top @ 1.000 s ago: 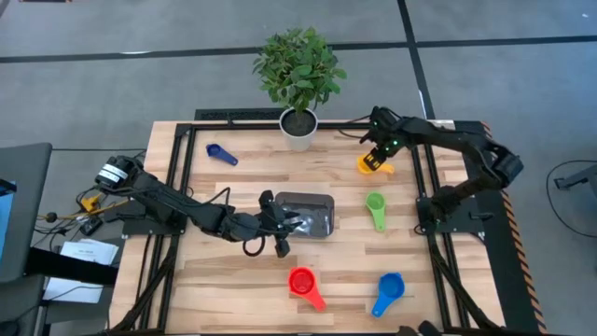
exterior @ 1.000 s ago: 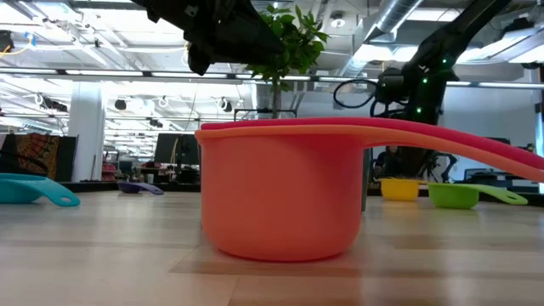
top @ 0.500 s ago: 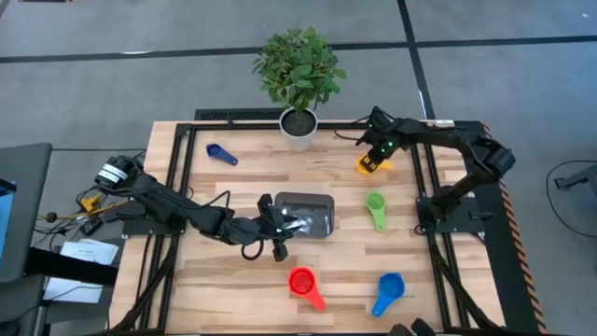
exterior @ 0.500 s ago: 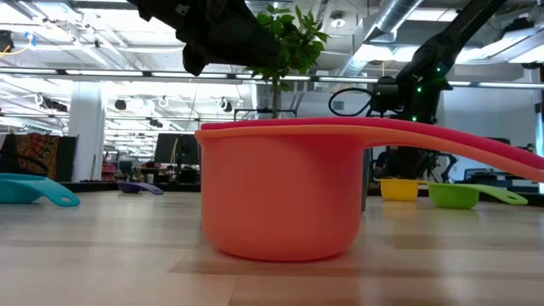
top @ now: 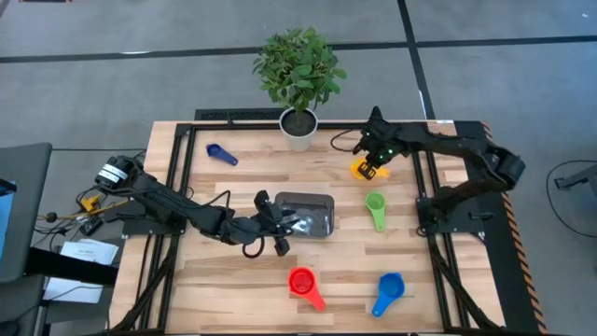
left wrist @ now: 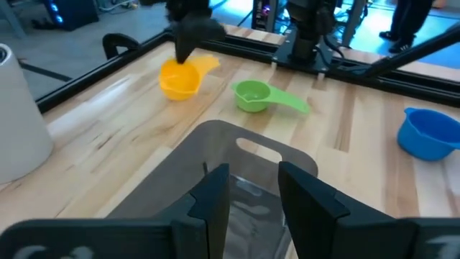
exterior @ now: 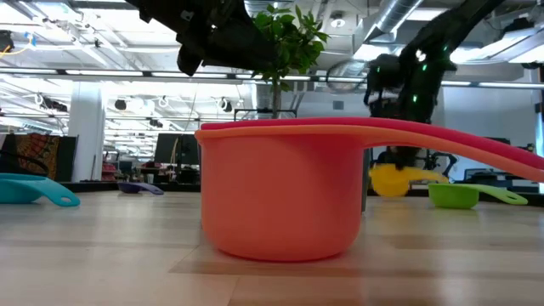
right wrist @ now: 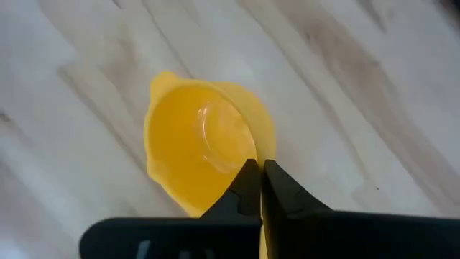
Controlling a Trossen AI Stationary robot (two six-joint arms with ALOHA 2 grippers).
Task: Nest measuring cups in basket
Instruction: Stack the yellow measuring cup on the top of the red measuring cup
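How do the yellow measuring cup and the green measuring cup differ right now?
The yellow measuring cup is pinched at its rim by the right hand, shut on it; the green measuring cup lies free. In the low view the yellow cup hangs tilted just off the table, while the green one sits flat. The yellow cup lies nearer the plant pot. Both are small handled scoops outside the basket.

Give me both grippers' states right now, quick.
Left gripper: open, holding nothing, poised at the basket.
Right gripper: shut on the yellow measuring cup, pinching its rim, cup lifted just off the table.
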